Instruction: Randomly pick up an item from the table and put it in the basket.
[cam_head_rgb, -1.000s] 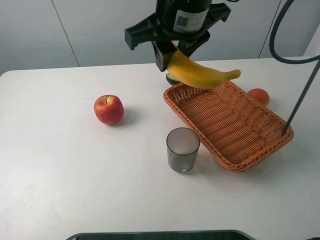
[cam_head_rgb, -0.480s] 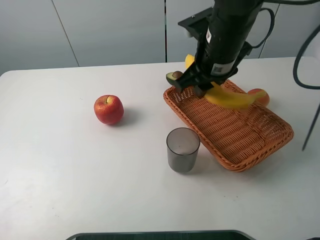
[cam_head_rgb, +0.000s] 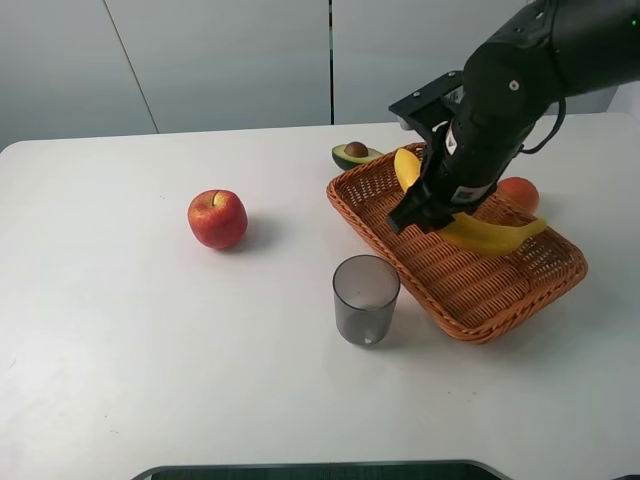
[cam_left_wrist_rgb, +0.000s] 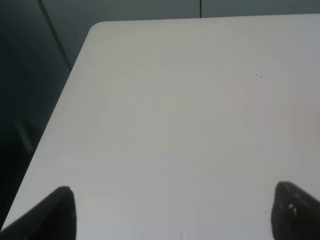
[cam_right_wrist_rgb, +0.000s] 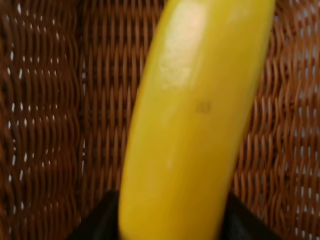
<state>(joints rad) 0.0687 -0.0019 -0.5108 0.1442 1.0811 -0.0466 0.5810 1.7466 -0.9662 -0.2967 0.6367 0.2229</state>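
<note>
The high camera is showing the right gripper (cam_head_rgb: 428, 212) clamping the banana (cam_head_rgb: 487, 234) around its middle, low over the basket (cam_head_rgb: 470, 295), which is sitting toward 3 o'clock on the white table (cam_head_rgb: 150, 350). Whether the fruit is touching the weave cannot be told. The right wrist camera is adding close detail: glossy, smooth yellow skin against ribbed orange-brown wicker, with dark fingers (cam_right_wrist_rgb: 97, 222) flanking it. The left wrist camera is showing the left gripper (cam_left_wrist_rgb: 180, 212) spread wide over plain tabletop. A red apple (cam_head_rgb: 217, 218) is lying toward 9 o'clock, a translucent grey cup (cam_head_rgb: 366, 298) is standing at the basket's 8 o'clock, and an avocado half (cam_head_rgb: 352, 154) is resting at its 11.
</note>
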